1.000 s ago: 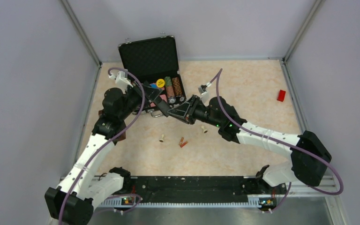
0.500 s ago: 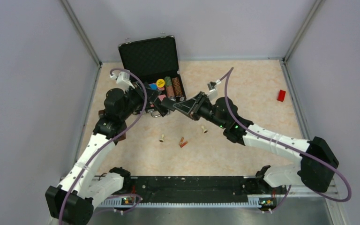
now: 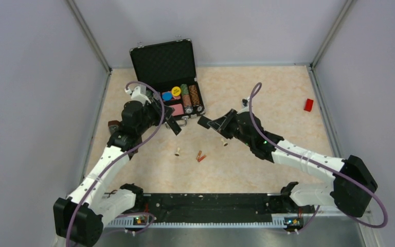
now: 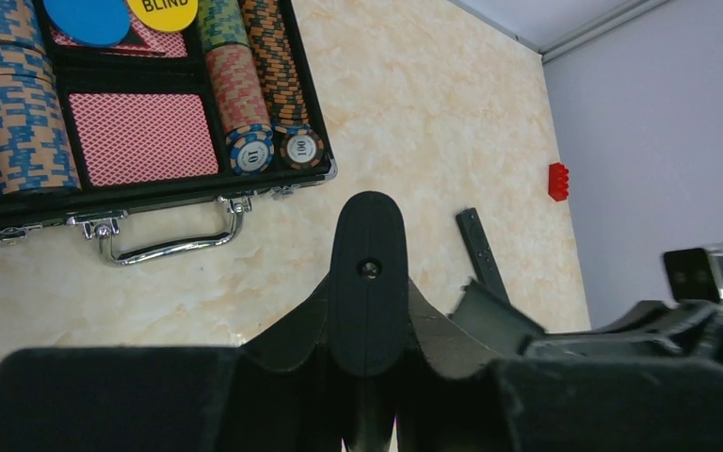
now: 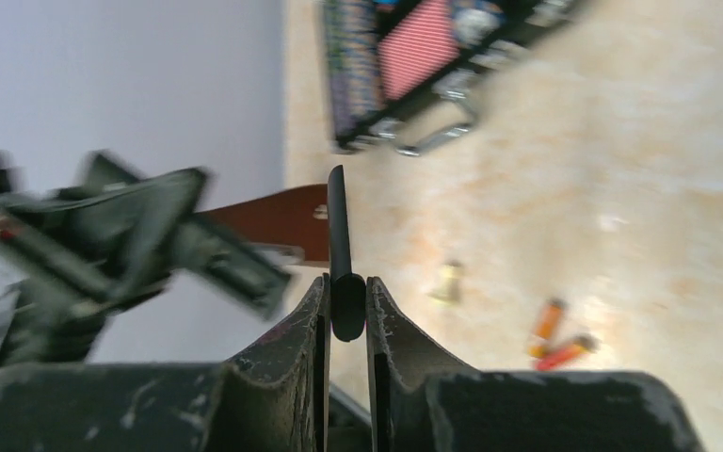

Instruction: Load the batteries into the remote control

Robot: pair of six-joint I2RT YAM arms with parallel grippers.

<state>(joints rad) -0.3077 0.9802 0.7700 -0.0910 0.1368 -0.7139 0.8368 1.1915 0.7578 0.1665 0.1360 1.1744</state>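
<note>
My right gripper point(image 3: 217, 125) point(image 5: 346, 284) is shut on a slim black piece, which shows edge-on in the right wrist view. In the left wrist view the remote control point(image 4: 481, 247) shows small pale dots. My left gripper point(image 3: 169, 123) point(image 4: 367, 294) is shut on a wider plain black bar point(image 4: 367, 231) with a rounded end and a screw hole. The two held pieces hang apart above the table. Two red-orange batteries point(image 3: 200, 156) point(image 5: 554, 336) lie together on the table below and between the grippers.
An open black case point(image 3: 160, 64) point(image 4: 165, 193) of poker chips and cards stands at the back left, its handle toward the grippers. Two cream pegs point(image 3: 177, 152) point(image 3: 225, 142) lie near the batteries. A red block point(image 3: 308, 104) sits far right. A brown object point(image 3: 114, 125) lies by the left arm.
The two grippers met in front of the case before. They have since drawn apart, the right moving off to the right, each carrying a black piece.
</note>
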